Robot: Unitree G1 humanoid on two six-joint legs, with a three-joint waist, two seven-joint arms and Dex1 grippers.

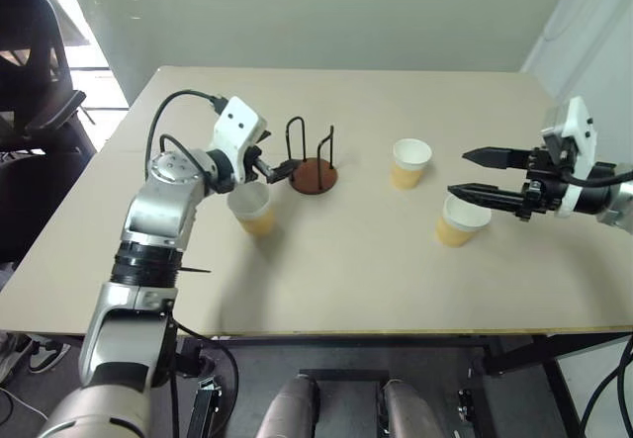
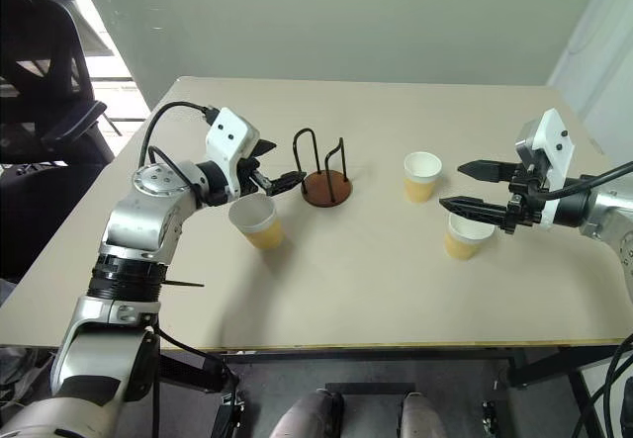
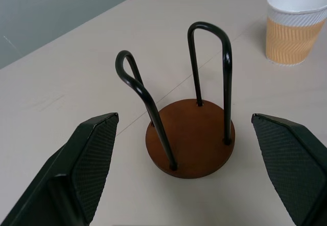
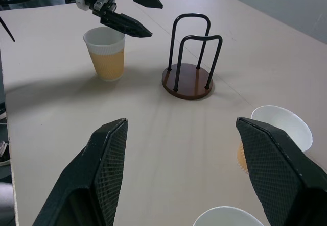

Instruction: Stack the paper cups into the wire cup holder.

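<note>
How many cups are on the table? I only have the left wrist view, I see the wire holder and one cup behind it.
Observer: Three paper cups. One stands just under the left gripper, outside your view.
Operator: Where are the other two?
Observer: The cup you see is right of the wire holder; another stands nearer the front edge, under the right gripper.
Operator: Is the right gripper holding anything?
Observer: No, its fingers are spread open above that cup, empty.
</note>
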